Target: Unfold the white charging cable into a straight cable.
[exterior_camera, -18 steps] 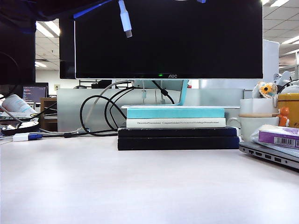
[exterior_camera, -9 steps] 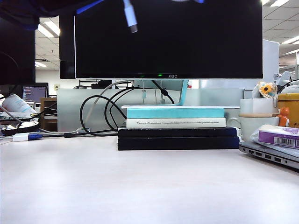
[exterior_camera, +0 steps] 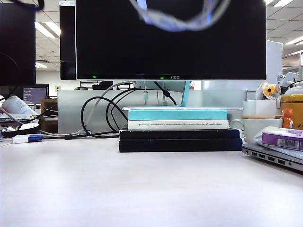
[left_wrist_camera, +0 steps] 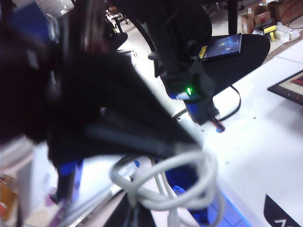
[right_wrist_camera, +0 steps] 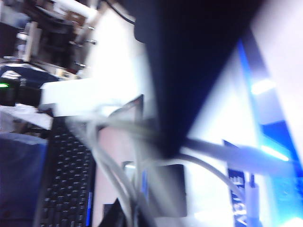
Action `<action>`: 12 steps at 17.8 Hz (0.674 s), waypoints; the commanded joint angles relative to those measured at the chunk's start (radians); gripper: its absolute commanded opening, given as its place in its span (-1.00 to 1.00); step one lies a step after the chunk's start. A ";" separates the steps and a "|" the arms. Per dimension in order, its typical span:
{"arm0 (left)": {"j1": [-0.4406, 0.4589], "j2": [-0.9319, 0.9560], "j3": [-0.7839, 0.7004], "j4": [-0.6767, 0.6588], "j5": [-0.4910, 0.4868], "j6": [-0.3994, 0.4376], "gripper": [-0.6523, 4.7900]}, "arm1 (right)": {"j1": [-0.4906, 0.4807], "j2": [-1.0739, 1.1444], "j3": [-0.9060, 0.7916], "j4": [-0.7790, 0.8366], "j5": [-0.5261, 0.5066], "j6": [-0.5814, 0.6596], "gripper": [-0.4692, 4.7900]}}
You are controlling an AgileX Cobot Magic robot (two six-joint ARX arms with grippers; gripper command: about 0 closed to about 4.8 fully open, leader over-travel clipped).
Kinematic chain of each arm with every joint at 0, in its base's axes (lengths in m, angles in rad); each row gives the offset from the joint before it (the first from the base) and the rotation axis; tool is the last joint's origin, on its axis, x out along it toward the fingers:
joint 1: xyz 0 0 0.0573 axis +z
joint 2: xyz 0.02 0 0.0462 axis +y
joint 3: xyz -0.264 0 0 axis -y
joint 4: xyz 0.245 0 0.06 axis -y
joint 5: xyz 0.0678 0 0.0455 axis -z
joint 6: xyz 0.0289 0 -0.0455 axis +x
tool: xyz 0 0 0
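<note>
The white charging cable [exterior_camera: 179, 22] hangs high above the table as a blurred, sagging loop in front of the dark monitor in the exterior view; neither gripper shows there. In the left wrist view the cable [left_wrist_camera: 163, 182] is bunched in several overlapping coils just off my left gripper [left_wrist_camera: 142, 213], and strands run down into its dark jaws, which are shut on it. In the right wrist view blurred strands of the cable [right_wrist_camera: 120, 177] lead into my right gripper [right_wrist_camera: 135, 215], also shut on it. No plug shows.
A black monitor [exterior_camera: 170, 47] stands behind a stack of books [exterior_camera: 180, 130]. Black cables [exterior_camera: 102, 116] loop at its foot. A white block with a blue tip [exterior_camera: 27, 138] lies far left. A mug [exterior_camera: 253, 125], tissue pack [exterior_camera: 283, 138] and laptop [exterior_camera: 274, 156] sit right.
A plug end that hung at the upper left of the monitor has swung up out of view. A blurred loop of cable now spans the top. The dark arm at upper left has gone.
</note>
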 commanded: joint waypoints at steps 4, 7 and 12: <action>-0.005 -0.020 0.005 -0.145 -0.274 0.000 -0.78 | -0.019 -0.002 0.006 -0.014 -0.005 0.007 -0.82; -0.005 -0.020 0.005 -0.174 -0.400 0.002 -0.78 | -0.019 -0.002 0.006 -0.025 -0.008 0.007 -0.82; -0.006 -0.056 0.005 -0.182 -0.558 0.186 -0.78 | -0.019 -0.001 0.005 -0.021 -0.008 0.010 -0.82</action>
